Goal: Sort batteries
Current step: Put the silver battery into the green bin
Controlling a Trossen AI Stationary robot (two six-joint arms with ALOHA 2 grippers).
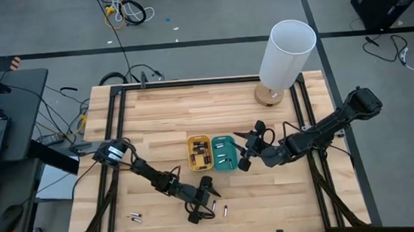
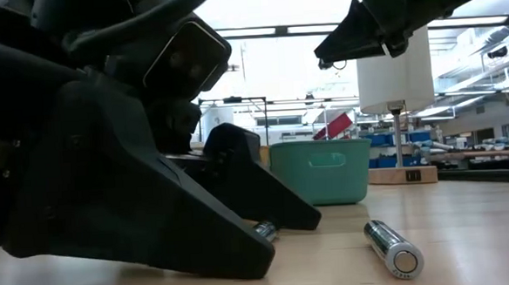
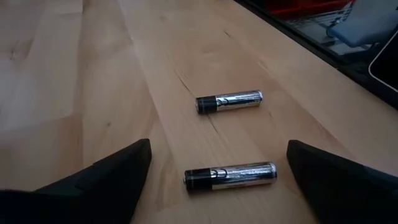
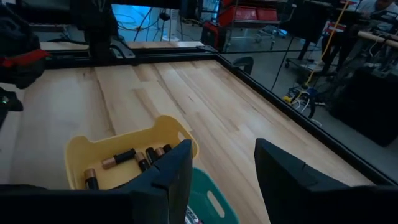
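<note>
Dark fingers (image 3: 106, 186) of the left jaws (image 1: 203, 200) stand spread to their widest, low over the pale wooden bench (image 1: 163, 111) near its front edge, and nothing is clamped between them. Between the two fingers in the left wrist view lies one battery (image 3: 230, 176), black at one end and silvery along the rest, flat on the wood and free of both fingers. A second battery (image 3: 229, 101) of the same look lies just beyond it, roughly parallel. From above, two small cells (image 1: 135, 218) sit near the front edge to the left of these jaws, and another single cell (image 1: 225, 210) lies just to their right. The low view shows one silvery cell (image 2: 394, 249) lying on the bench beside the left arm's dark bulk.

The right jaws (image 1: 246, 151) hang just beside the teal tray (image 1: 223, 152), on its right side, their fingers (image 4: 163, 177) parted with a clear gap and holding nothing. The teal tray touches the yellow tray (image 1: 199, 152) at mid-bench. Several batteries (image 4: 127, 160) with copper-coloured ends lie in the yellow tray; a few silvery ones (image 1: 222, 158) lie in the teal one.

Farther back on the bench stands a white cylindrical lamp (image 1: 285, 53) on a round wooden base.
</note>
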